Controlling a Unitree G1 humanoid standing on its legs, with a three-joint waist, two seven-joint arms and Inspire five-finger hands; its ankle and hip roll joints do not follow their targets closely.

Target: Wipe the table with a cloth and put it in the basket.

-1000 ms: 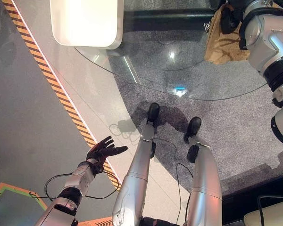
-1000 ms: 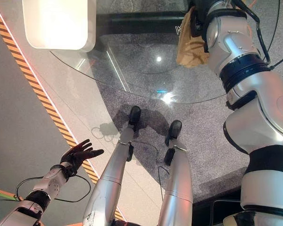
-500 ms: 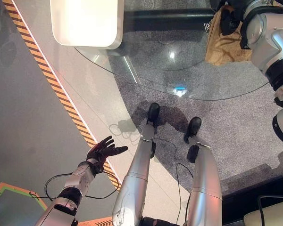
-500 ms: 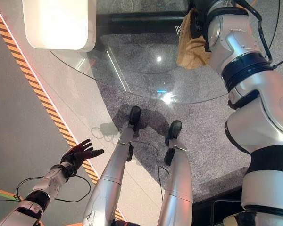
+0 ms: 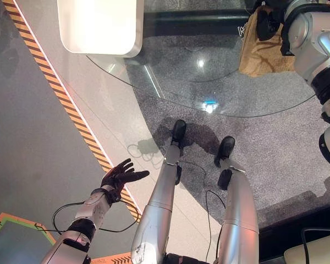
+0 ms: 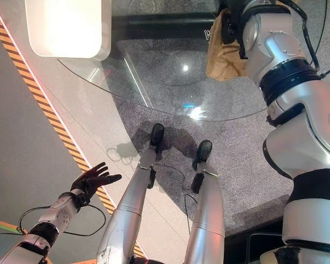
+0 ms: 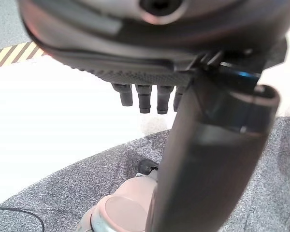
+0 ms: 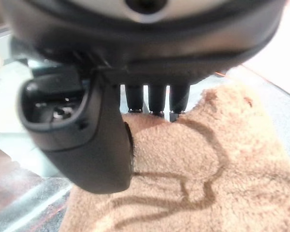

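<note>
A tan fluffy cloth (image 5: pixel 264 52) lies on the far right part of the round glass table (image 5: pixel 198 82). My right hand (image 5: pixel 265 23) rests on the cloth's far end. In the right wrist view its straight fingers (image 8: pixel 157 99) press down onto the cloth (image 8: pixel 222 183), with the thumb beside them. My left hand (image 5: pixel 120 175) hangs low at the left, well short of the table, over the floor. It is open, fingers pointing down, with nothing in it.
A white block with rounded corners (image 5: pixel 102 25) stands at the table's far left edge. A yellow-and-black striped line (image 5: pixel 71 110) runs diagonally across the floor on the left. Grey carpet (image 5: pixel 275 143) lies under the table.
My right arm has shifted slightly to the right over the cloth, which has barely moved. The left hand has stayed where it was.
</note>
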